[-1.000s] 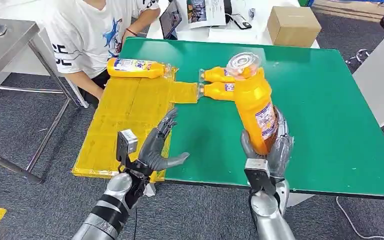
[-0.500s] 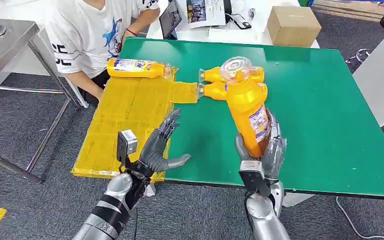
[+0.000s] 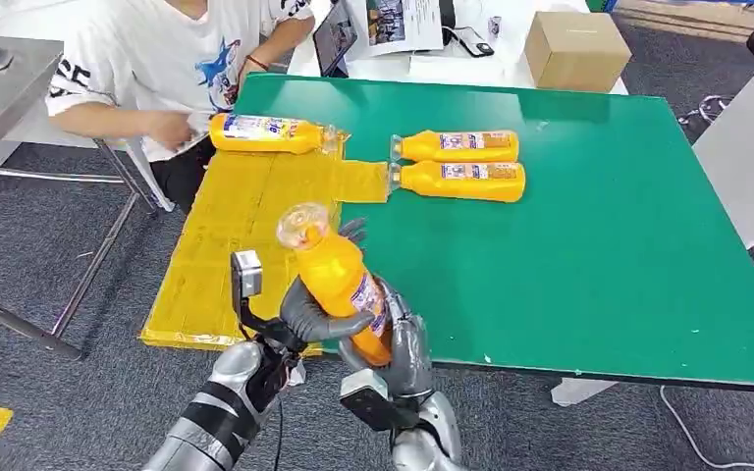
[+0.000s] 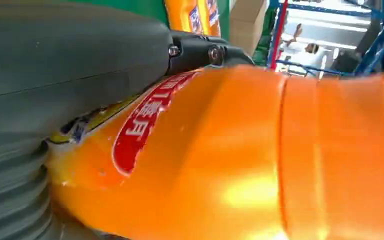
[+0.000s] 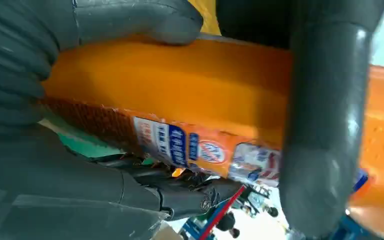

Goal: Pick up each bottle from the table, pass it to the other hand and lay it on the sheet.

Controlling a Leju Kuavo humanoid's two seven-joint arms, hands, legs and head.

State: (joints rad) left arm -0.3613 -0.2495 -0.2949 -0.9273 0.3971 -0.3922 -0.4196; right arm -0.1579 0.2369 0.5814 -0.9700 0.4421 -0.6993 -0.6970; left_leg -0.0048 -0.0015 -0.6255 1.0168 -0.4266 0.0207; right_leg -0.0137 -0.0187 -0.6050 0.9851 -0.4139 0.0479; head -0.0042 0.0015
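My right hand (image 3: pixel 404 345) grips the lower part of an orange bottle (image 3: pixel 332 267), tilted with its clear cap up, over the table's near edge by the yellow sheet (image 3: pixel 245 226). My left hand (image 3: pixel 302 304) is against this bottle: its thumb crosses the front and its fingers stand straight behind. In the left wrist view the bottle (image 4: pixel 260 165) presses against the palm. In the right wrist view fingers (image 5: pixel 325 125) wrap the bottle (image 5: pixel 180 85). Two more orange bottles (image 3: pixel 457 146) (image 3: pixel 463 182) lie on the green table (image 3: pixel 599 245). Another bottle (image 3: pixel 270 132) lies at the sheet's far end.
A person in a white shirt sits at the far left corner, one hand (image 3: pixel 172 128) next to the bottle on the sheet. A cardboard box (image 3: pixel 577 49) stands behind the table. A grey metal table (image 3: pixel 0 78) is at the left.
My right hand has carried the bottle left, from the table's middle into my left hand's palm. The person's hand has reached toward the bottle on the sheet.
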